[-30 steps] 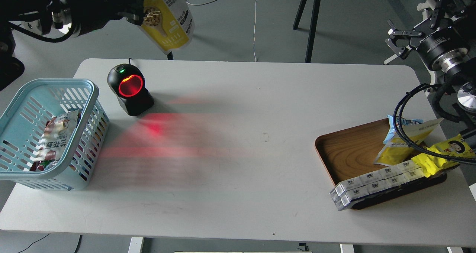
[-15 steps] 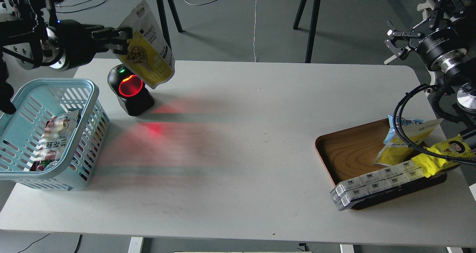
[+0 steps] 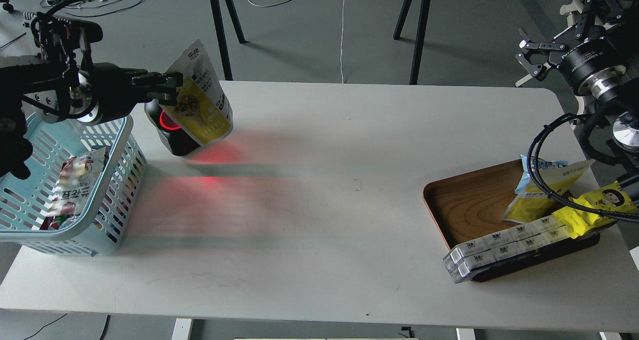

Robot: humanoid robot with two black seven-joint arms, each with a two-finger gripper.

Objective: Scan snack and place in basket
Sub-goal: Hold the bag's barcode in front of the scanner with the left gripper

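One snack pouch (image 3: 201, 103) hangs in my left gripper (image 3: 168, 88), pinched at its left edge, white top tilted up and yellow bottom down, with the round bean picture facing me. It sits directly in front of the black barcode scanner (image 3: 175, 130), covering most of the glowing red ring, and red light spills across the white table (image 3: 324, 190) beneath it. Just left of the scanner stands the light blue basket (image 3: 112, 180), already holding another snack packet (image 3: 75, 185); my left arm crosses above its far rim. Well apart, on the right side of the table, the brown wooden tray (image 3: 464, 200) carries a yellow pouch with a light-blue top (image 3: 541, 192), a bright yellow bag with a cartoon face (image 3: 594, 207) and a row of small white boxes (image 3: 499, 247). My right gripper (image 3: 541, 55) hovers high beyond the table's far right corner, its fingers spread and carrying nothing.
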